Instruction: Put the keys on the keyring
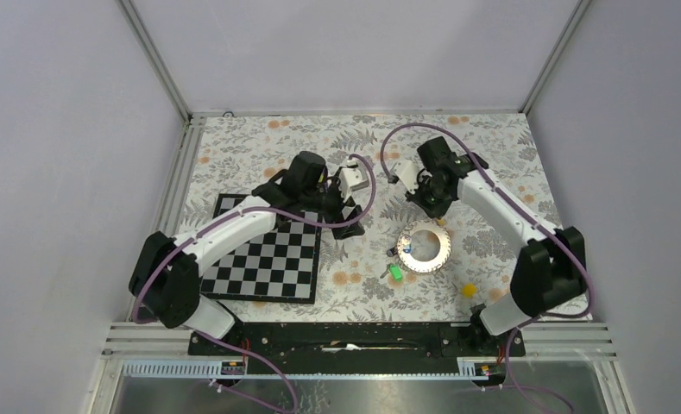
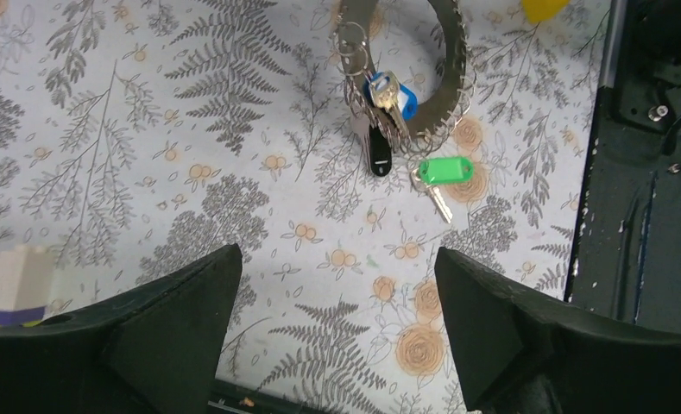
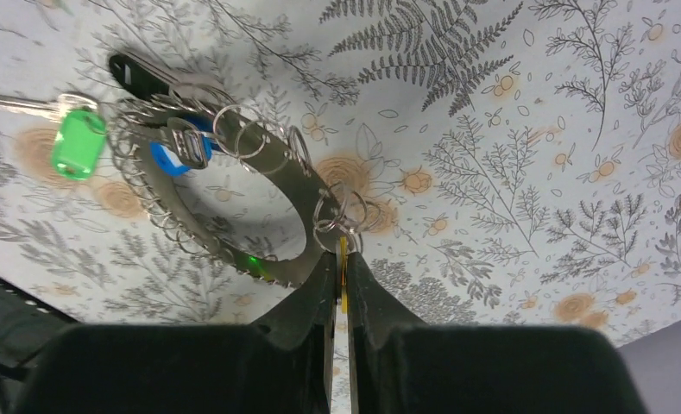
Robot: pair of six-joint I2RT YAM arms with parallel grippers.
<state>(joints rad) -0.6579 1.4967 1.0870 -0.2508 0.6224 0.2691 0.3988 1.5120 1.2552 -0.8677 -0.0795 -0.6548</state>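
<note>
The keyring [image 1: 445,250] lies tilted on the flowered cloth, a wide grey metal loop edged with small wire rings [image 3: 276,267]. A blue key [image 2: 393,93] and a black key [image 2: 377,151] hang from its rim, and a green key [image 2: 444,170] lies just beside it. My right gripper [image 3: 340,259] is shut on a thin yellow key [image 3: 343,274], seen edge-on, right at the small rings on the loop's far edge. My left gripper [image 2: 337,285] is open and hovers over bare cloth, a short way from the keyring, with nothing between its fingers.
A chessboard [image 1: 263,259] lies under the left arm. A small yellow piece [image 1: 468,290] sits on the cloth near the right arm's base. The black base rail [image 2: 639,216] runs along the near edge. Grey walls close in the table.
</note>
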